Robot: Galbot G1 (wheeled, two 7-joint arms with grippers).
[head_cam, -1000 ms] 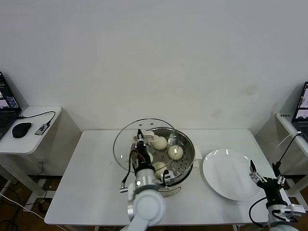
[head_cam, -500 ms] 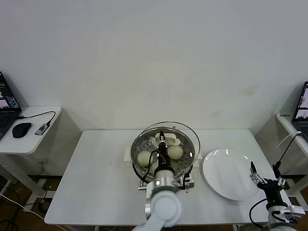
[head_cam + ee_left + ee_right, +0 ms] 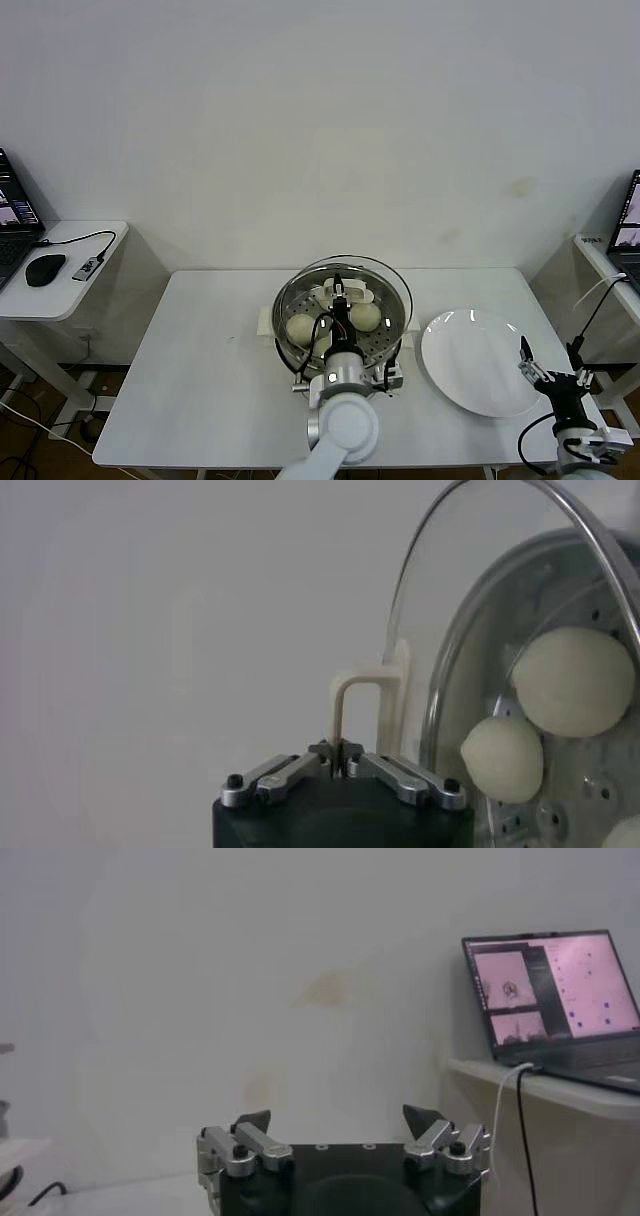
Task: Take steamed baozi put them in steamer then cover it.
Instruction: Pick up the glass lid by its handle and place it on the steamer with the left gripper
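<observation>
Left gripper (image 3: 341,758) is clamped tight on the cream handle (image 3: 356,702) of the glass lid (image 3: 342,300), holding the lid directly over the steamer (image 3: 345,352) at the middle of the white table (image 3: 190,380). Right gripper (image 3: 555,378) rests at the table's near right corner, jaws spread wide and holding nothing. White plate (image 3: 475,362) lies just right of the steamer, bare. Steamed baozi (image 3: 365,315) sit on the perforated tray inside the steamer, visible through the glass.
</observation>
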